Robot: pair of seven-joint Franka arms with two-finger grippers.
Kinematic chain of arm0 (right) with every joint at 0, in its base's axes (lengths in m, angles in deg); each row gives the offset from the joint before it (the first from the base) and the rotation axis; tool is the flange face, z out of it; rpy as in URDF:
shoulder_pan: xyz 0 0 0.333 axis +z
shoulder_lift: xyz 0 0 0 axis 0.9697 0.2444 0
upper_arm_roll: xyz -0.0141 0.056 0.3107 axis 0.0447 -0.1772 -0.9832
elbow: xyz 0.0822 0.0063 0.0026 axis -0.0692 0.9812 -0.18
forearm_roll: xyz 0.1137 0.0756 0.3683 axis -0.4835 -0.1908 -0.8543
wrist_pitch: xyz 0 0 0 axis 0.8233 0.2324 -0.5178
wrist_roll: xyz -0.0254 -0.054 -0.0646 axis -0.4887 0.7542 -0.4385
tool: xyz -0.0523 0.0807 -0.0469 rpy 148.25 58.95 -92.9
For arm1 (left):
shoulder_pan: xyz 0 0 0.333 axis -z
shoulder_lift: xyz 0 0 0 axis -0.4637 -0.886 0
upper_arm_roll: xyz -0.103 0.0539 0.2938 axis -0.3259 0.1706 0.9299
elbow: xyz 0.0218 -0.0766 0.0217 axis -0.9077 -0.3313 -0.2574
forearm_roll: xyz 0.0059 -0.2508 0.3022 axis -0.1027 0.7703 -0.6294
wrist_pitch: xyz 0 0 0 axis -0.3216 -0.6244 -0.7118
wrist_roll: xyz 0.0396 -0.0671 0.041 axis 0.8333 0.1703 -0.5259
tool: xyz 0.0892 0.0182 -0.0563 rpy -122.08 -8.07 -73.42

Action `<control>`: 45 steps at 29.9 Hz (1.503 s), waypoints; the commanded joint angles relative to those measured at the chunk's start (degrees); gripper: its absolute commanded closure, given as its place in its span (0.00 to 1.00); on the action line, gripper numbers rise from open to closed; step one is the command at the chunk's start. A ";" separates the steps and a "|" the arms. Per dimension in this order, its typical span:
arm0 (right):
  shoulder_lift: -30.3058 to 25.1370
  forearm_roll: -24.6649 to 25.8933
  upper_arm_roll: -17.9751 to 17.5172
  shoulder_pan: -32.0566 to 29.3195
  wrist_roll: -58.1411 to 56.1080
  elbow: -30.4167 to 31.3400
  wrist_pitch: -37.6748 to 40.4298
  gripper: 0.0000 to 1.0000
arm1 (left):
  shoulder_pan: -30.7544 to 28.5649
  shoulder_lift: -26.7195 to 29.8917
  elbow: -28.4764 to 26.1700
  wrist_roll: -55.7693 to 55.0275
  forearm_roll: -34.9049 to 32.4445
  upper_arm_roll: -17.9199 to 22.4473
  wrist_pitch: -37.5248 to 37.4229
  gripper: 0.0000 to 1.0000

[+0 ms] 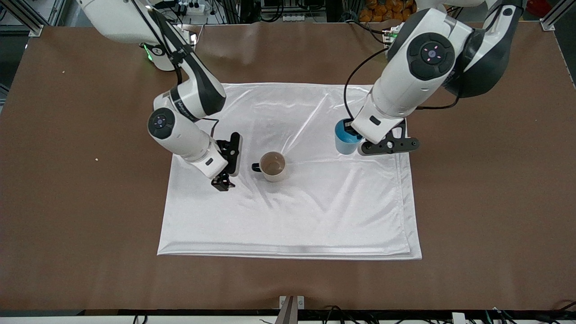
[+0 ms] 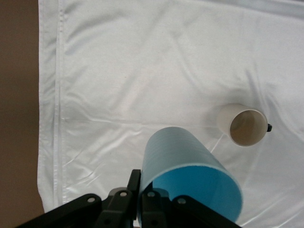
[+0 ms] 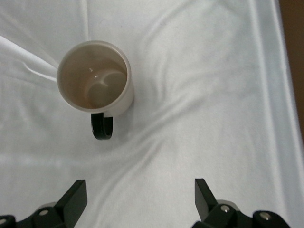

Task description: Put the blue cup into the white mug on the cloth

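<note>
The blue cup [image 1: 345,139] is over the white cloth [image 1: 292,216] near its edge toward the left arm's end. My left gripper [image 1: 350,128] is shut on the cup's rim, one finger inside and one outside; the left wrist view shows this grip [image 2: 142,190] on the cup [image 2: 185,161]. The cup is lifted clear of the cloth. The white mug [image 1: 273,166] stands upright and empty in the middle of the cloth, dark handle toward the right arm. My right gripper [image 1: 223,182] is open and empty, well above the cloth beside the mug's handle; its wrist view shows the mug [image 3: 95,78].
The brown table [image 1: 495,202] surrounds the cloth on all sides. The right arm's base with a green light [image 1: 150,54] stands at the table's back. A small metal bracket [image 1: 291,306] sits at the table's front edge.
</note>
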 commanded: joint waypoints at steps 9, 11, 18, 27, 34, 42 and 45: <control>-2.58 -0.59 -0.45 -11.95 -6.66 -8.44 14.98 0.00 | 6.70 -5.57 0.49 -12.63 0.59 0.56 9.08 1.00; -2.67 -0.59 -0.45 -13.01 -6.93 -8.89 15.86 0.00 | 7.58 -6.71 1.01 -12.90 0.59 0.47 10.40 1.00; -3.90 -0.50 -0.36 -17.76 -6.76 -12.83 21.56 0.00 | 12.85 -12.25 4.62 -17.55 0.24 1.17 14.00 1.00; -4.51 1.95 -0.27 -24.35 -6.14 -20.31 34.84 0.00 | 17.16 -15.77 4.80 -18.79 -0.81 2.67 19.72 1.00; -5.13 5.29 -0.10 -27.43 -5.88 -23.65 41.43 0.00 | 17.96 -17.70 4.80 -18.97 -3.09 2.76 20.34 1.00; -7.06 8.45 -0.10 -28.84 -5.53 -25.41 41.97 0.00 | 18.83 -20.51 4.80 -18.97 -3.98 3.02 23.76 1.00; -7.06 10.22 -0.19 -29.01 -3.86 -27.25 42.05 0.00 | 18.83 -21.48 4.80 -18.88 -4.06 3.11 25.17 1.00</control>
